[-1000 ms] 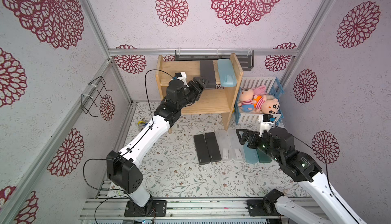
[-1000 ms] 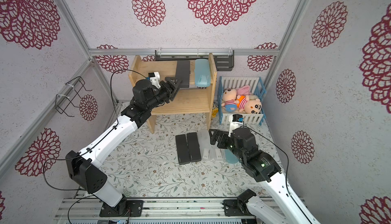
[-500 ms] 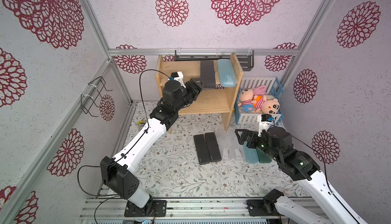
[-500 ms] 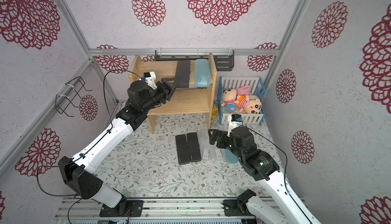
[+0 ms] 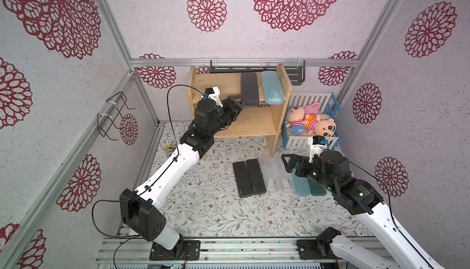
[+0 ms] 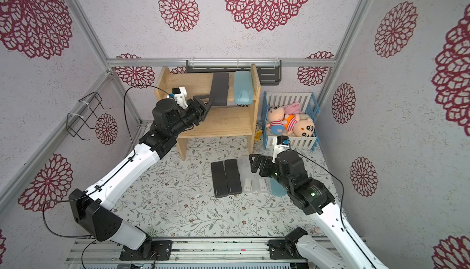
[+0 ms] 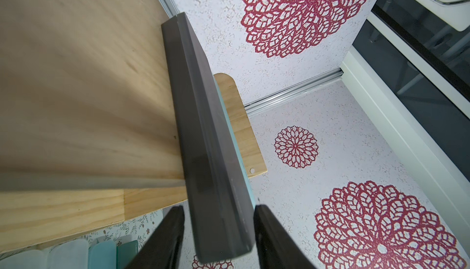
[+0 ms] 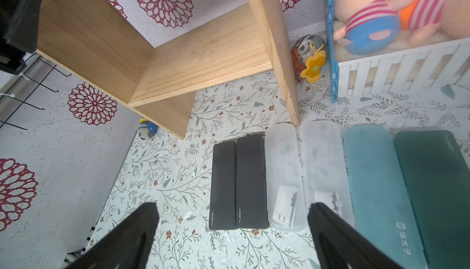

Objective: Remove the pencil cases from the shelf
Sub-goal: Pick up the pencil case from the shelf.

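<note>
Two pencil cases lie on the top tier of the wooden shelf (image 5: 254,125) (image 6: 223,123): a dark grey one (image 5: 249,87) (image 6: 219,87) (image 7: 198,128) and, beside it, a light blue one (image 5: 272,87) (image 6: 243,87). The grey case's near end juts over the tier's front edge. My left gripper (image 5: 239,101) (image 6: 203,100) (image 7: 218,209) straddles that end; one finger touches it, and a thin slit shows at the other. Several cases lie in a row on the floor: dark grey (image 8: 236,181), frosted clear (image 8: 284,168), light blue (image 8: 373,191), dark green (image 8: 437,191). Above them my right gripper (image 5: 286,162) (image 6: 254,163) (image 8: 232,209) hangs wide open, holding nothing.
A white-and-blue crate of plush dolls (image 5: 310,120) stands right of the shelf. A dark metal rack (image 5: 295,72) hangs on the back wall and a wire holder (image 5: 112,117) on the left wall. Small trinkets (image 8: 309,59) lie between shelf and crate.
My left gripper has reached up to the grey case's near end and its jaws have narrowed around it. The right arm has barely moved.
</note>
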